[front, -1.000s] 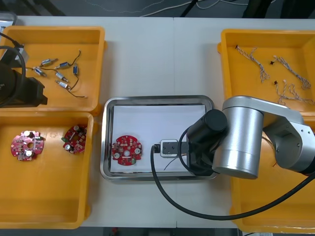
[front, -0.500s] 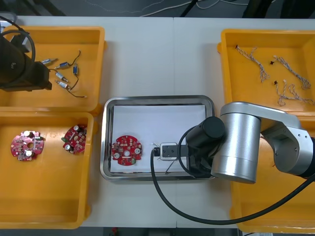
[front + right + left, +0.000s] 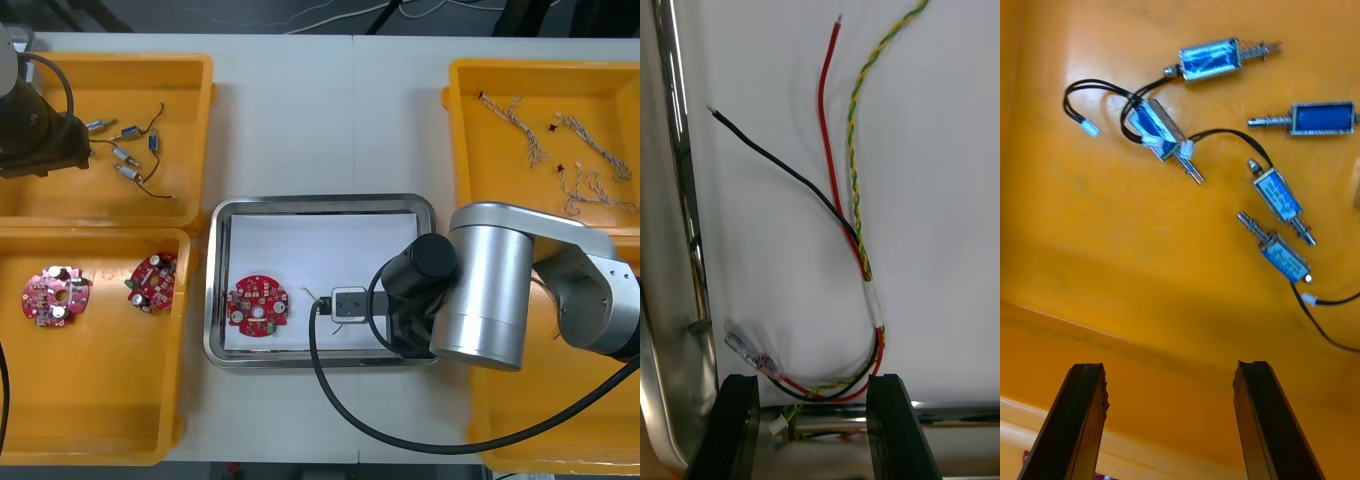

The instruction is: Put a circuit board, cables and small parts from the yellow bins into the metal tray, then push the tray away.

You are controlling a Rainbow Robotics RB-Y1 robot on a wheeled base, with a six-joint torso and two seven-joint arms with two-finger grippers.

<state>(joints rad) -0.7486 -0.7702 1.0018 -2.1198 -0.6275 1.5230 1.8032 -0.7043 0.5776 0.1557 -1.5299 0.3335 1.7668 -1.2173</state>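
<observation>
Hanging low inside the metal tray point(image 3: 320, 203), the right tool point(image 3: 812, 384) has its two fingers wide apart and holds nothing. The cables point(image 3: 854, 225), red, black and twisted yellow and green, lie on the tray's white floor, with their loop between the fingers. A round red circuit board point(image 3: 257, 306) lies in the tray too. The left tool point(image 3: 1169, 369), also wide, hangs over small metal parts point(image 3: 1277, 193) in the yellow bin point(image 3: 120, 205) left of the tray, on the far side.

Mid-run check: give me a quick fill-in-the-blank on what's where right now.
The tray holds ___ board. The near-left bin holds ___ boards. The left gripper hangs ___ over small parts. The cable lies in the ___ between the right gripper's open fingers.
Missing: one; two; open; tray.
</observation>
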